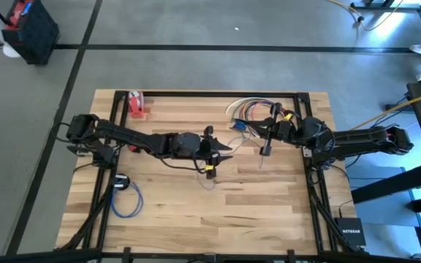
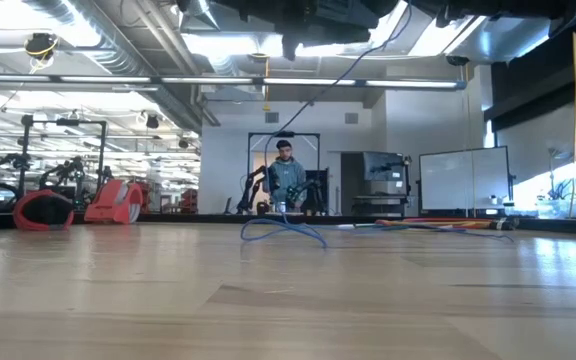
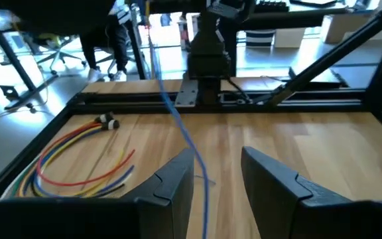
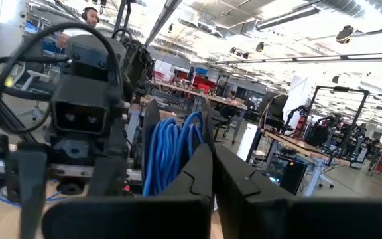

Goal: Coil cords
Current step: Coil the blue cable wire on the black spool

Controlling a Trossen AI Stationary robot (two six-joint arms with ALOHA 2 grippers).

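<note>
Right gripper (image 4: 211,166) is clamped on the blue cord (image 4: 171,149) bundle above mid-table; left gripper (image 3: 214,182) is open, with the cord's tail running between its fingers. Risk: loops slip out and uncoil if the tail snags.

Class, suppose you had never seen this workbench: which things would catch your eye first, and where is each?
The two dark arms meeting over the middle of the pale wooden table, the left gripper open, the right gripper shut on a bunched blue cord. Next, the fan of red, yellow and blue cords at the far edge, and a small blue coil near the left corner.
</note>
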